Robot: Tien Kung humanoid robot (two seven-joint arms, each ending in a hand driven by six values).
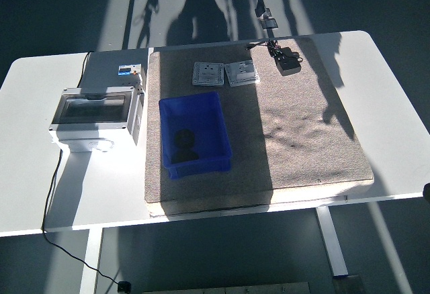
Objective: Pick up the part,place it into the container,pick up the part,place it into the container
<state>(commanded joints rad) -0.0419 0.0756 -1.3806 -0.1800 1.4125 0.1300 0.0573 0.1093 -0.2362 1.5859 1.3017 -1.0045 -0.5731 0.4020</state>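
A blue container (219, 127) stands on the left part of the grey mat (302, 133). Two dark round parts (185, 143) lie inside it, in shadow. At the mat's far edge lie two pale square switch plates (207, 74) (241, 72) side by side. Only a dark sliver of my right hand (427, 189) shows at the picture's right edge, below the table's near right corner and far from the container. My left arm does not show.
A grey electrical box with a clear lid (97, 115) sits on the white table (396, 92) left of the mat, its cable hanging off the near edge. A black adapter with a cord (289, 62) lies at the mat's far right corner.
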